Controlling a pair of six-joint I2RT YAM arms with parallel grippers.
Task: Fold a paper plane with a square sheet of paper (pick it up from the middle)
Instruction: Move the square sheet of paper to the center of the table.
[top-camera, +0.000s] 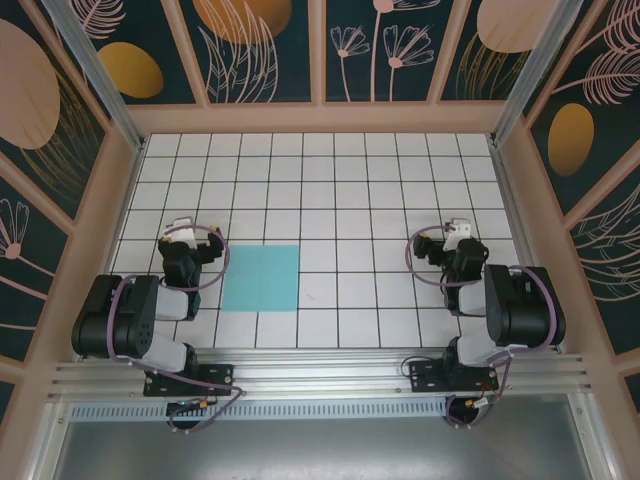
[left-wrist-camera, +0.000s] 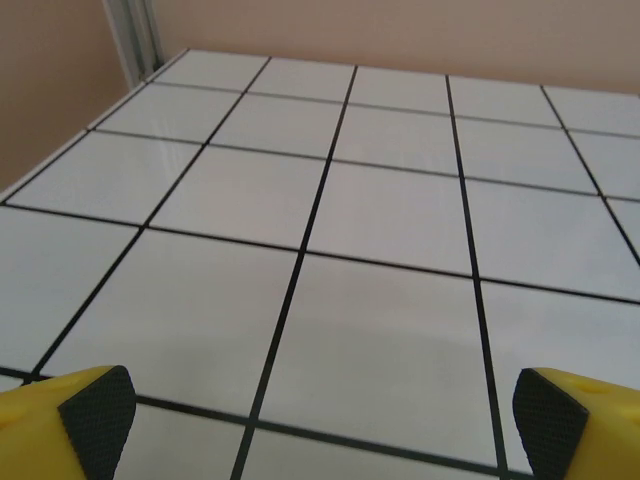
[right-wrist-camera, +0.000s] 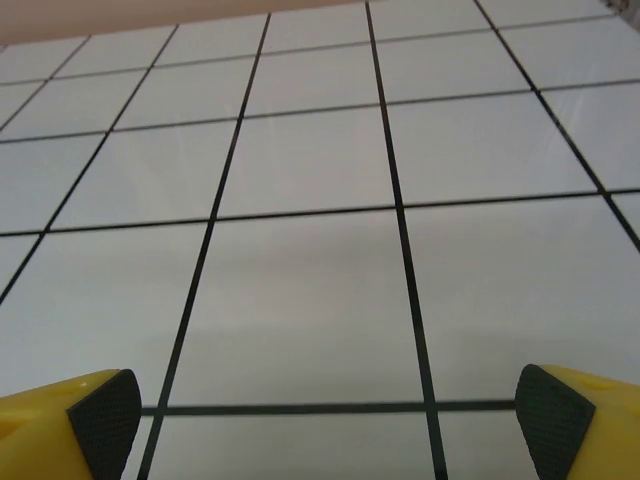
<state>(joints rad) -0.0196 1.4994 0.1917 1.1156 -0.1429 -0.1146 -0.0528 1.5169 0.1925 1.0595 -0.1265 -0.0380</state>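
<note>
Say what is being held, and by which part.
Nothing is held: left gripper and right gripper are open, and the square sheet of paper lies flat on the table, untouched.

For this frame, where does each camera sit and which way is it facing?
Top external: above and behind the arm bases, looking down on the tiled table and square sheet of paper; both arms, left hand, right hand.
Left wrist: low on the left arm, facing across tiles to the far wall; its open yellow fingers.
Right wrist: same on the right arm; open fingers.
Shared: all see the white tiles.
</note>
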